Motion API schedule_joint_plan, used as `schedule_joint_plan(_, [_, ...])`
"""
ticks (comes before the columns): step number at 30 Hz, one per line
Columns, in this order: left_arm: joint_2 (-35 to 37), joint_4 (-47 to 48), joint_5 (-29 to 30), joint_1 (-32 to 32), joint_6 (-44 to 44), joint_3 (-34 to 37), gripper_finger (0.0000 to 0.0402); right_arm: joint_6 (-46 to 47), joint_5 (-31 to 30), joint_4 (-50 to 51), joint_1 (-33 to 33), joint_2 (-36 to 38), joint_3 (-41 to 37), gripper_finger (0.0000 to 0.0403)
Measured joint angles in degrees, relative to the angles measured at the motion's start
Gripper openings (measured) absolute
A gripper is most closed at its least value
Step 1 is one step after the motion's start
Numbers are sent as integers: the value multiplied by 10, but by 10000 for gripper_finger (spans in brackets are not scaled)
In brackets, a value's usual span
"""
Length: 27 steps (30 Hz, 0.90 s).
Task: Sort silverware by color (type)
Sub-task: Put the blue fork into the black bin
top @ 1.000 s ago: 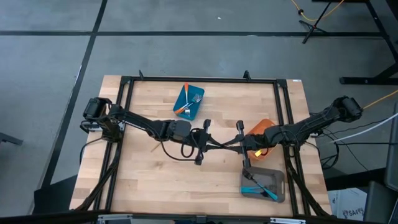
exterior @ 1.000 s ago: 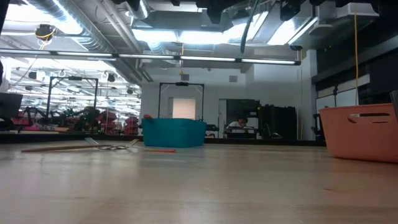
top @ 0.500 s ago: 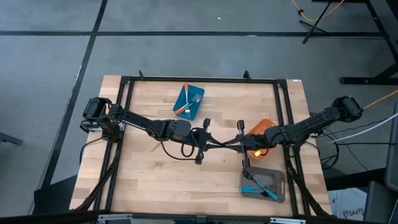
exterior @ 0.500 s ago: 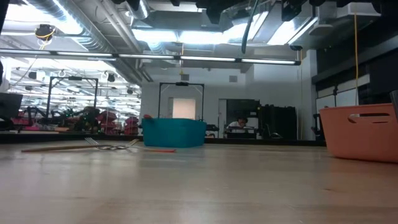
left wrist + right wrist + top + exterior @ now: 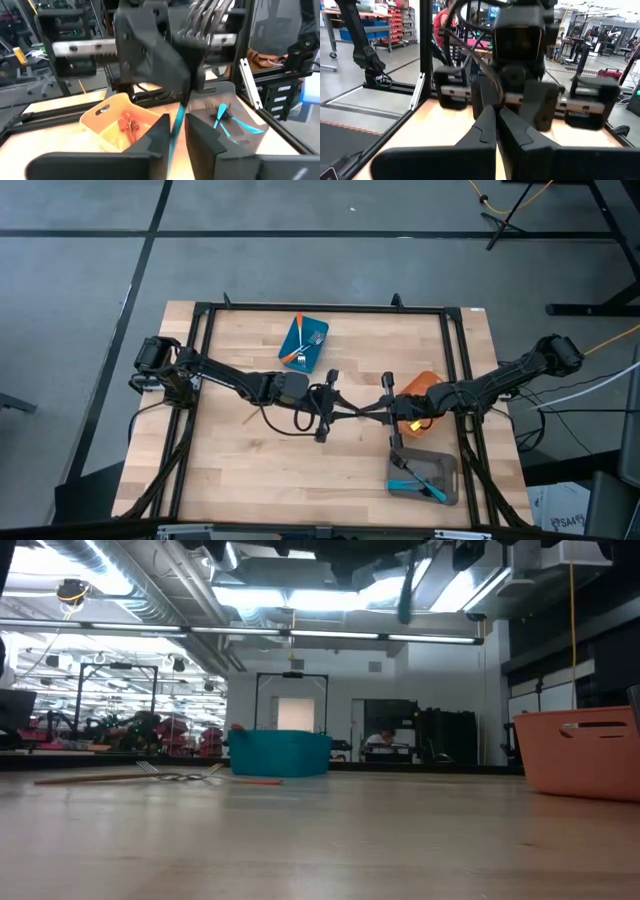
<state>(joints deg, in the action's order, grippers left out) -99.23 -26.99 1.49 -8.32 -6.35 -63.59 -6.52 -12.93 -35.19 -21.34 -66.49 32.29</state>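
A blue-handled fork (image 5: pixel 175 130) hangs high over the middle of the table, between my two grippers, which face each other. My right gripper (image 5: pixel 385 405) (image 5: pixel 497 117) is shut on it. My left gripper (image 5: pixel 325 408) (image 5: pixel 175 120) is open; its fingers stand on either side of the blue handle with a small gap. In the low view the handle shows as a blurred blue strip (image 5: pixel 405 585) at the top. A gold fork (image 5: pixel 248 420) (image 5: pixel 150 777) lies flat on the table at the left. My right gripper pinches the fork's blue handle (image 5: pixel 181 106) between its two shut fingers, which come level from the table's right side. The handle runs on from there into the gap of my left gripper. The fork is lifted clear of the table. In the right wrist view the fingers hide the contact.
A blue container (image 5: pixel 305 345) with forks stands at the far middle. An orange container (image 5: pixel 422 392) (image 5: pixel 117 122) holding orange-handled forks sits under my right arm. A grey container (image 5: pixel 425 475) (image 5: pixel 235 100) with blue-handled forks stands at the near right. A black frame (image 5: pixel 320 308) rims the table.
Both arms have kept their place. In the low view the fork's strip at the top, dark and sharp before, now shows blue and blurred, shifted a little to the right.
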Motion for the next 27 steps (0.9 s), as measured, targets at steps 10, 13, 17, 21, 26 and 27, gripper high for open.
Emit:
schedule_joint_plan(10, [0, -3, -3, 0, 2, 0, 85, 0, -1, 77, 0, 29, 31, 1])
schedule_joint_plan(13, [0, -3, -4, 0, 2, 0, 84, 4, -12, 140, 0, 30, 51, 1])
schedule_joint_plan(17, [0, 10, -4, 0, 2, 0, 83, 5, -15, 220, 0, 33, 85, 1])
schedule_joint_plan(21, [0, 43, -6, -1, 3, 0, 83, 37, -15, 334, -1, 46, 140, 1])
schedule_joint_plan(26, [0, 76, -6, -1, 18, 0, 83, 155, 19, 539, -1, 46, 225, 0])
schedule_joint_plan(27, [0, 78, -6, -1, 24, 0, 83, 186, 36, 572, -1, 46, 240, 0])
